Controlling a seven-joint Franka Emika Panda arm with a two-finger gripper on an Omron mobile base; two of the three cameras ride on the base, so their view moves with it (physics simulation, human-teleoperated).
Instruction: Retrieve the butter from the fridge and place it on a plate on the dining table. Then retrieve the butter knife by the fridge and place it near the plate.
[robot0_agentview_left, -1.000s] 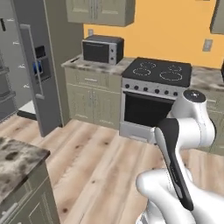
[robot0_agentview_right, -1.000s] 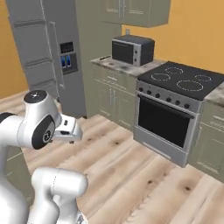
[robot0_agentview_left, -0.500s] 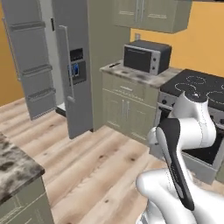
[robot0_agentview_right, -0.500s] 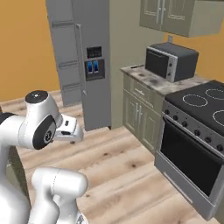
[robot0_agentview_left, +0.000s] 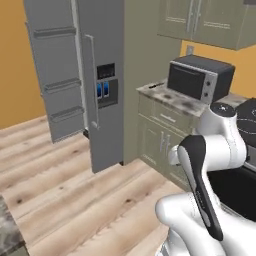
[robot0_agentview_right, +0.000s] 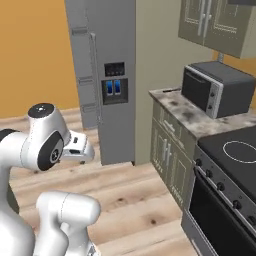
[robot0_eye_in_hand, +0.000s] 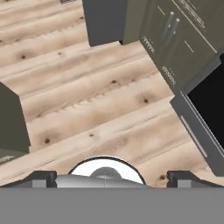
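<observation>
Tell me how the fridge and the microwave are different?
The fridge is tall and grey and stands on the wooden floor; the microwave is short, boxy and black and sits up on the marble counter. The fridge has long bar handles and a small black dispenser panel; the microwave has a dark window door. Both have doors in front.
</observation>
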